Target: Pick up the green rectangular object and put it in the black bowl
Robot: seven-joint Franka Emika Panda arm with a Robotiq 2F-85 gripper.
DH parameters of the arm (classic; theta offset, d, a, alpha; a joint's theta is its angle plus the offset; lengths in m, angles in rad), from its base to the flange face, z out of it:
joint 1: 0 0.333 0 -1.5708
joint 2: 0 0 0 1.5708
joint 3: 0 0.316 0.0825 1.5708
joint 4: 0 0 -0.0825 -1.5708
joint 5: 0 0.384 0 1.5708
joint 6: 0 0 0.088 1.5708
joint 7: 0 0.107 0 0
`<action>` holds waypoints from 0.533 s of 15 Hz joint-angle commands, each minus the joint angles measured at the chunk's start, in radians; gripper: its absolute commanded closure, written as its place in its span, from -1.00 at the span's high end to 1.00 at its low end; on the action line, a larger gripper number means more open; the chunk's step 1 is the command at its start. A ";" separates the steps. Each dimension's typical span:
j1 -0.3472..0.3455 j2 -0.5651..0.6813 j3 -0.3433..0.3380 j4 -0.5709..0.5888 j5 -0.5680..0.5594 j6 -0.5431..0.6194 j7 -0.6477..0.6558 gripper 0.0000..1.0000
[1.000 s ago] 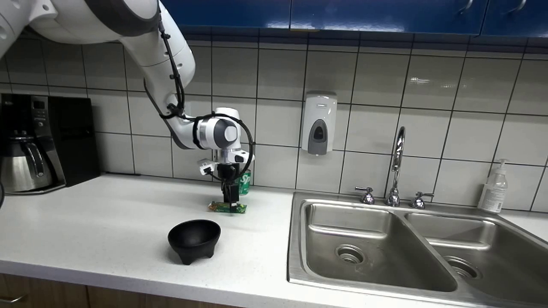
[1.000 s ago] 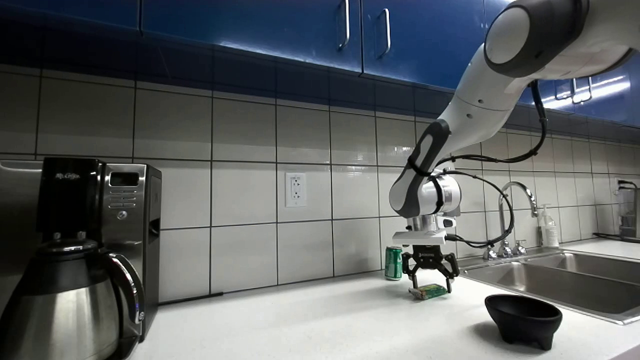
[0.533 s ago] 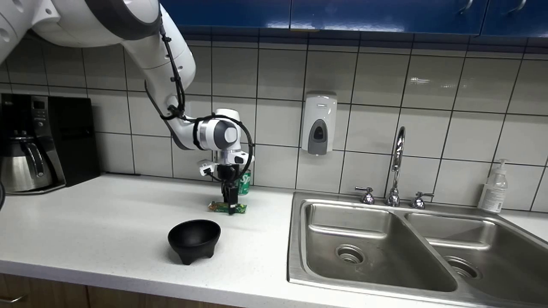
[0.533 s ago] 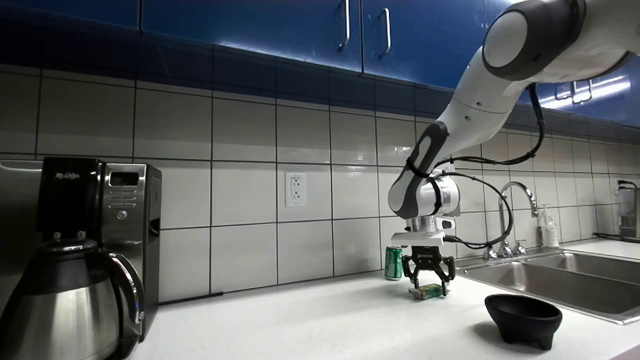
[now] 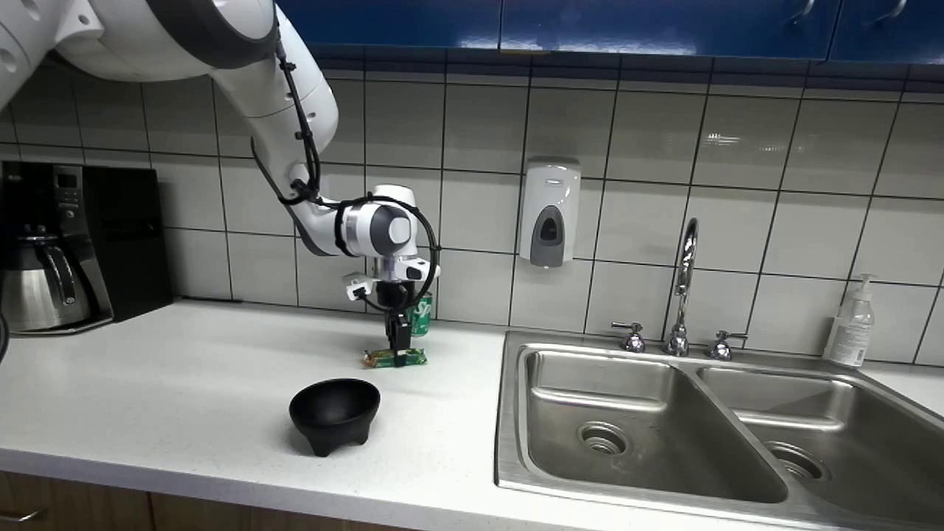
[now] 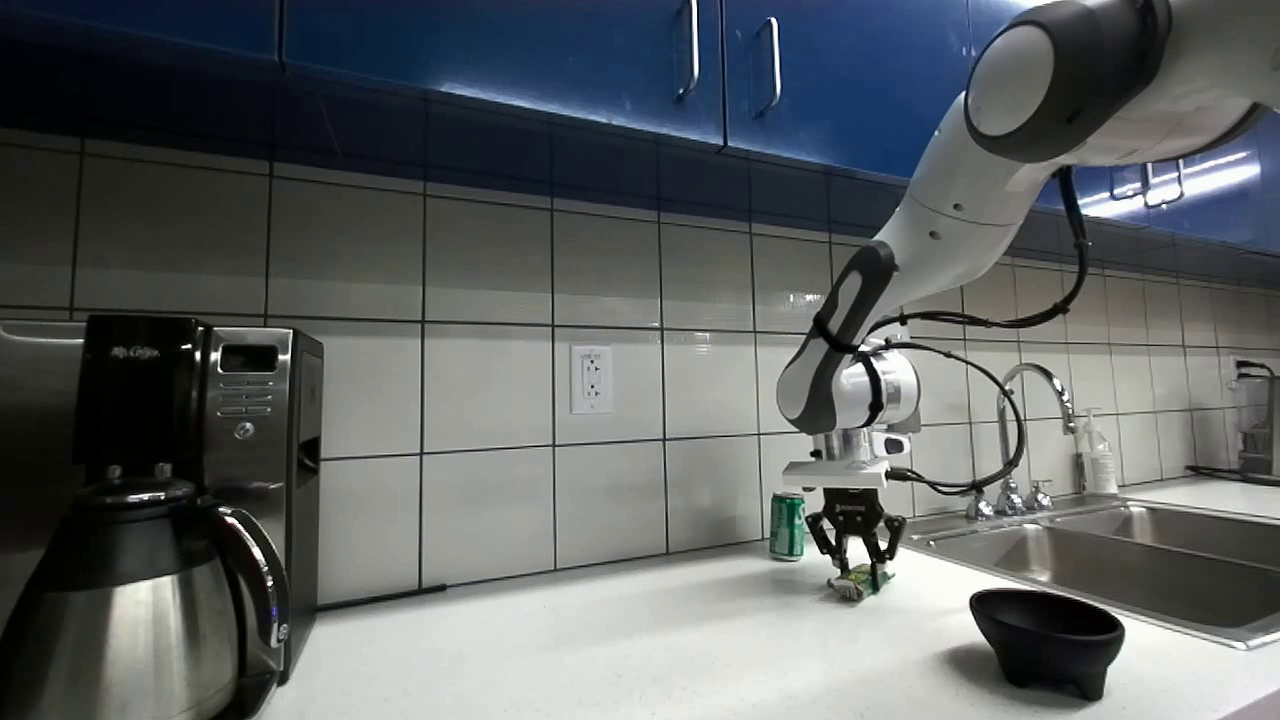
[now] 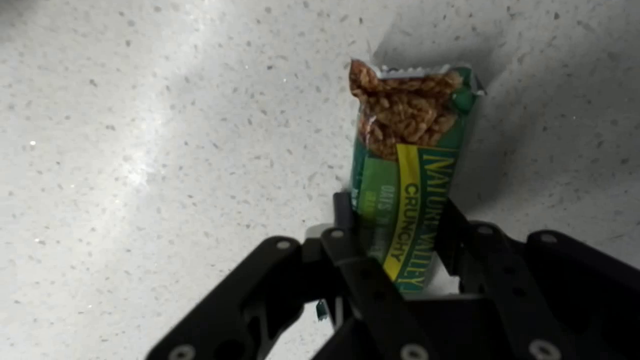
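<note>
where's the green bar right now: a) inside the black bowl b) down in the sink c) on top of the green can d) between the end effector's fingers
d, since in the wrist view the end effector has a finger along each long side of the green bar, and both exterior views show the black bowl standing apart from it.

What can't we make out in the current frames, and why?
Green bar: lower end mostly hidden by the gripper, wrist view.
Black bowl: inner floor behind its near wall, in an exterior view.
Green can: partly behind the gripper, in an exterior view.
Carafe: bottom cut off by the lower edge, in an exterior view.
Pump bottle: label too small to read, in both exterior views.
</note>
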 commanded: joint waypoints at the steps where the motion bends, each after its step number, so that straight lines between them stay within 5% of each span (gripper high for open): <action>1: 0.006 -0.001 -0.016 0.028 0.020 -0.037 0.012 -0.68; 8: 0.004 -0.126 -0.006 -0.057 0.013 -0.044 -0.040 -0.68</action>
